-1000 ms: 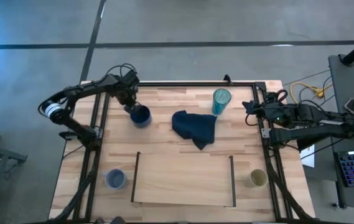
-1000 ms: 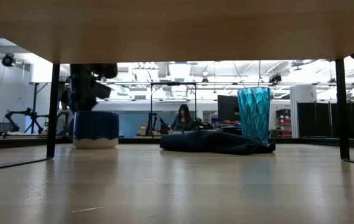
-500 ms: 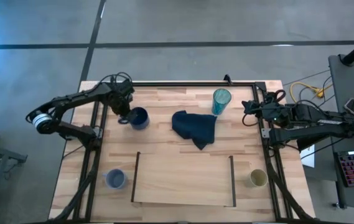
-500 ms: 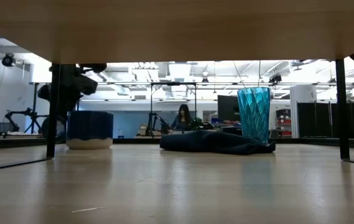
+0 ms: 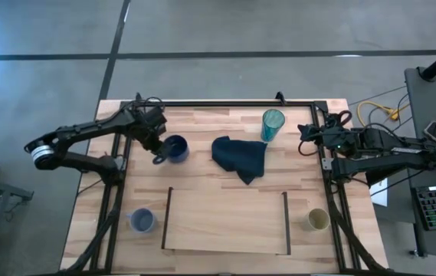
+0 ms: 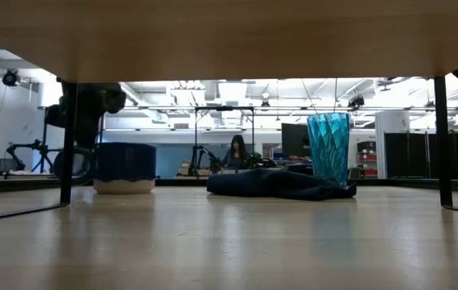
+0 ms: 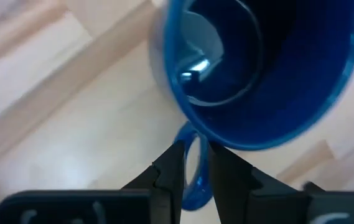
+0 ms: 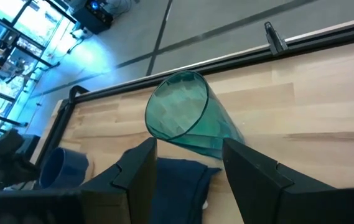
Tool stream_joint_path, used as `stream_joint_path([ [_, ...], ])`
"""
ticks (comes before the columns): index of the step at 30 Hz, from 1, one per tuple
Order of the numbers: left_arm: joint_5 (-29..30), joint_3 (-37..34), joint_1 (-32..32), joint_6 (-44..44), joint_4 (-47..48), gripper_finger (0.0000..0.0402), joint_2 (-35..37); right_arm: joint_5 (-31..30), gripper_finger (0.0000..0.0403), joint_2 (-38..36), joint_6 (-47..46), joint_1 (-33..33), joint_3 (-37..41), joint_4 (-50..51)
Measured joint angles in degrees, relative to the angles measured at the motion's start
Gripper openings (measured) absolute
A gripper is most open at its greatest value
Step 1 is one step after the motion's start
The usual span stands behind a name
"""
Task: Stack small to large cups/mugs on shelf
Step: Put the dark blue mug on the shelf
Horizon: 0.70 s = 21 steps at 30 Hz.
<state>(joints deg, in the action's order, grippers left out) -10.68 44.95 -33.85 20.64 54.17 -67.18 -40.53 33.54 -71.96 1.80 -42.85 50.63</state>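
Your left gripper [image 7: 192,163]: jaws narrow, clamped on handle of dark blue mug [image 5: 175,148]; mug body just beyond fingertips, standing upright on table [image 5: 202,172]. Your right gripper [image 8: 186,165]: jaws wide, holding nothing, parked at table's right edge; teal tumbler [image 5: 272,124] upright ahead of them. Dark blue cloth [image 5: 240,158] between mug and tumbler. Shelf [image 5: 225,221] bare; grey-blue cup [image 5: 142,221] and beige cup [image 5: 318,220] just outside its rails.
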Motion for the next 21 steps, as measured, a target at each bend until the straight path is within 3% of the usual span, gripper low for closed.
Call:
stream_joint_path([
  [7, -3.0, 0.0, 5.1, 1.8, -3.6, 0.0054, 0.0, 0.0, 0.0176, 0.0, 0.1, 0.0, 0.0, 0.1],
  [10, -7.3, 0.1, 5.7, 3.3, -8.3, 0.0054, 1.3, 0.0, 0.0176, 0.0, 0.1, 0.0, 0.0, 0.1],
  [14, -7.2, 0.2, 5.6, 4.6, -13.1, 0.0054, 3.8, 0.0, 0.0176, 0.0, 0.0, 0.0, 0.0, 0.1],
  [16, -4.6, 0.2, 5.6, 4.6, -13.4, 0.0054, 5.2, 0.0, 0.0176, 0.0, 0.0, 0.0, 0.0, 0.1],
  [21, 8.3, 0.1, 5.5, 7.2, -9.1, 0.0054, 7.5, 0.2, 0.0176, 0.0, 0.0, 0.0, 0.0, 0.1],
])
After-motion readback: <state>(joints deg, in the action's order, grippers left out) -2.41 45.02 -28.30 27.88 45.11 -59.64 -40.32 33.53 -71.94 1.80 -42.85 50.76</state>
